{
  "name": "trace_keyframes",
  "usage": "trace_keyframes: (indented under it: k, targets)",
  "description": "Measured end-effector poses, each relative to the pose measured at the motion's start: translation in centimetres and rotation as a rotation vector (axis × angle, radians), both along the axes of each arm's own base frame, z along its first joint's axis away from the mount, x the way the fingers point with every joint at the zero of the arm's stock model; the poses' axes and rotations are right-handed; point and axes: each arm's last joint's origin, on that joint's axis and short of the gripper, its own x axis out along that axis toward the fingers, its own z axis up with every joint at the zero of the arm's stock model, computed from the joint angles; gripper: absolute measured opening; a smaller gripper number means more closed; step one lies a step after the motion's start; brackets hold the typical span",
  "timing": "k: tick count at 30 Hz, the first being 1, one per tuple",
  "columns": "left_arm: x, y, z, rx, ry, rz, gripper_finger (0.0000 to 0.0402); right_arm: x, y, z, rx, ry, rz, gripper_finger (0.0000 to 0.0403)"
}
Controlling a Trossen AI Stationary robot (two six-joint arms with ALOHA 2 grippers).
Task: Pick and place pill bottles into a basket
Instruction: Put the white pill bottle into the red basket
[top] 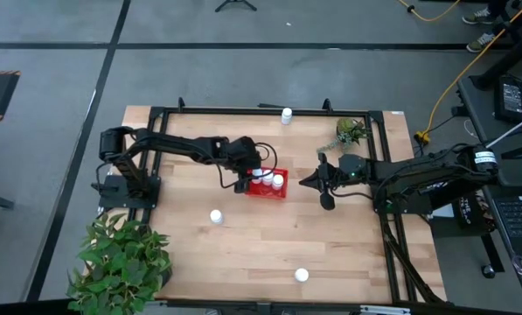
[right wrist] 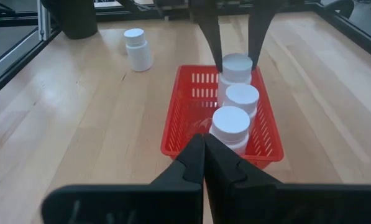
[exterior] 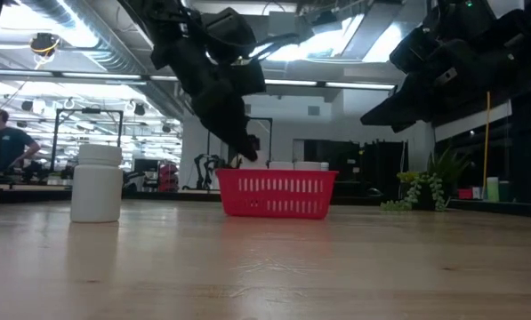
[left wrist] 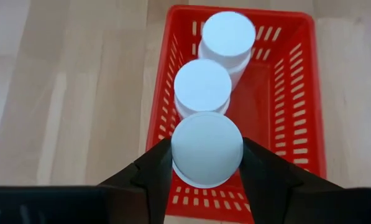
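Note:
The red basket stands mid-table and holds three white pill bottles in a row. My left gripper hangs over the basket's left end, shut on the leftmost bottle. The other two bottles stand upright on the basket's base. Three more bottles stand on the table: one at the far edge, one left of centre, one near the front. My right gripper is shut and empty, right of the basket and pointing at it. My left gripper pinches the bottle's round cap between its two fingers, one on each side. The fingers come from above, pointing down. The bottle stands upright inside the basket's left end. Whether its bottom rests on the base, I cannot tell.
A small plant stands at the far right of the table and a big leafy plant at the near left corner. A black frame runs along the table's edges. Bare wood lies in front of the basket.

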Motion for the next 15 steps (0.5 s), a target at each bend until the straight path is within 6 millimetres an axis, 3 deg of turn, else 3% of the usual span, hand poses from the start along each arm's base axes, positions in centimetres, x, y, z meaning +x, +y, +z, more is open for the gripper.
trace_keyframes:
  k: [6, 15]
  targets:
    - [0.29, 0.07, -0.58, 0.000, 0.005, 0.003, 0.0156, 0.01, 0.00, 0.02, -0.001, -0.002, 0.000, 0.0005]
    - [0.25, 0.10, -0.60, -0.006, 0.009, 0.011, 0.0182, 0.01, 0.00, 0.03, 0.000, -0.003, 0.000, 0.0005]
